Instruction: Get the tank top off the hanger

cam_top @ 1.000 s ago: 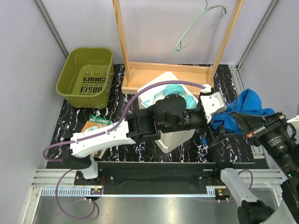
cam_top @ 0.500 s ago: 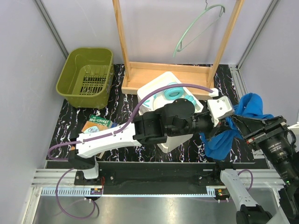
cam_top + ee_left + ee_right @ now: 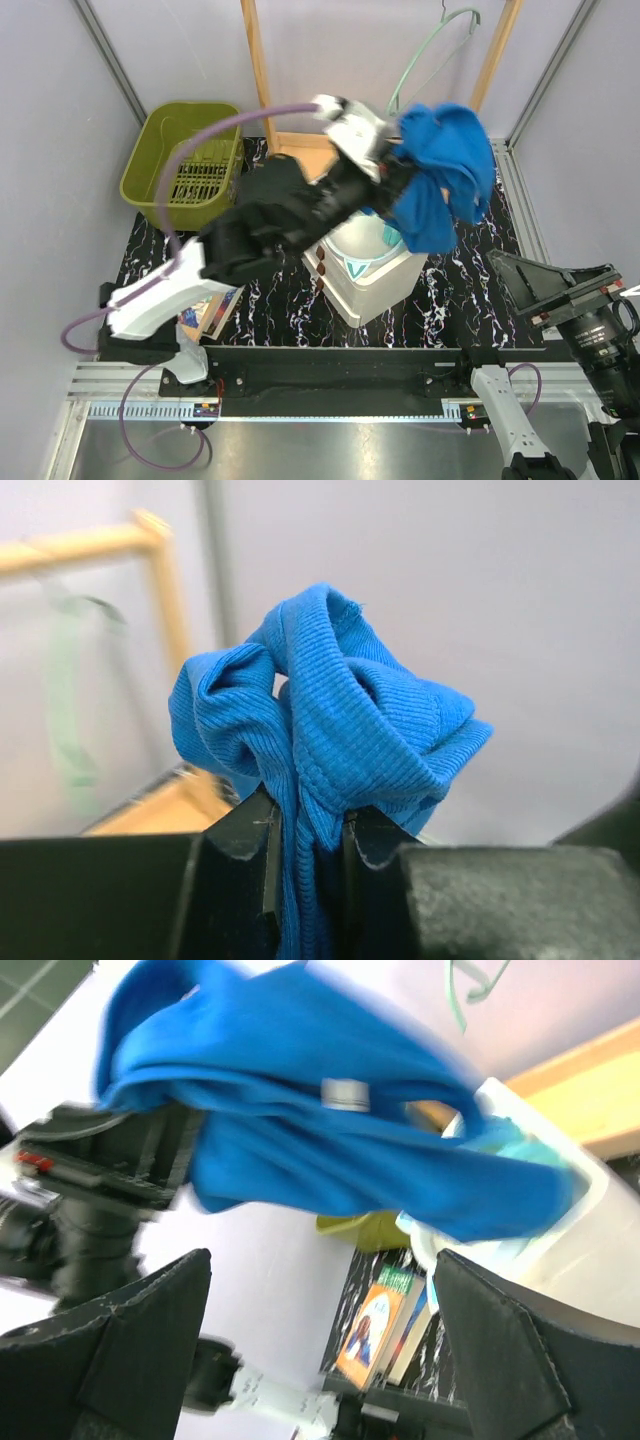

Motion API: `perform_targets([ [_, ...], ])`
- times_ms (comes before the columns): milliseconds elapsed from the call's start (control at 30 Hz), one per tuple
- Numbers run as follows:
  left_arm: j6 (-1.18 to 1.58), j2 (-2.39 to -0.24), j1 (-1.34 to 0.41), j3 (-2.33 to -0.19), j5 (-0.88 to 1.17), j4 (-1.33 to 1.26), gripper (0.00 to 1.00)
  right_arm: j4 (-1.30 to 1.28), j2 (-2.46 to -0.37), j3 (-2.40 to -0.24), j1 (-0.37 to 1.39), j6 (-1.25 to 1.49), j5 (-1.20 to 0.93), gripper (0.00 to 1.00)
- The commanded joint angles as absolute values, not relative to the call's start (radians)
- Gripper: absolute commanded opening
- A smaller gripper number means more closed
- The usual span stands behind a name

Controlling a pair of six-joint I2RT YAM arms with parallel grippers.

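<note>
Against the pale wall (image 3: 330, 60), the left gripper (image 3: 305, 825) pinches the royal-blue fabric tank top (image 3: 440, 170) just below the mint-green hanger (image 3: 430, 50); the right gripper (image 3: 320, 1260) gapes empty, farther off.

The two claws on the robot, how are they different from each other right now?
The left claw is pinched shut on the blue tank top; the right claw is wide open and holds nothing. The left claw is up over the white box, near the hanger; the right claw sits off at the right side of the table, apart from the tank top. Both are black, with two fingers each.
</note>
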State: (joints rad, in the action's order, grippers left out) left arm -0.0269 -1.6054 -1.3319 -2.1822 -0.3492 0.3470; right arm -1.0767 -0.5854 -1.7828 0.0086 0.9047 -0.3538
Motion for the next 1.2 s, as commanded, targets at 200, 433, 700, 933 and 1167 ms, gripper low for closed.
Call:
perform_targets([
  [200, -0.076, -1.248, -0.956, -2.059, -0.753, 0.355, 0.0, -0.966, -0.646, -1.764, 0.014, 0.79, -0.282, 1.0],
  [433, 0.162, -1.226, -0.455, -1.858, -0.563, 0.402, 0.0, -0.983, -0.745, -1.746, 0.014, 0.778, -0.397, 1.0],
  [700, 0.399, -1.513, -0.128, -1.905, -0.381, 0.336, 0.0, -1.002, -0.857, -1.775, 0.014, 0.73, -0.449, 1.0],
  [933, 0.423, -1.704, -0.04, -2.028, -0.357, 0.284, 0.0, -1.029, -0.92, -1.81, 0.012, 0.683, -0.425, 1.0],
  [1167, 0.543, -1.718, -0.011, -1.936, -0.409, 0.291, 0.05, -1.031, -0.974, -1.807, 0.014, 0.67, -0.405, 1.0],
])
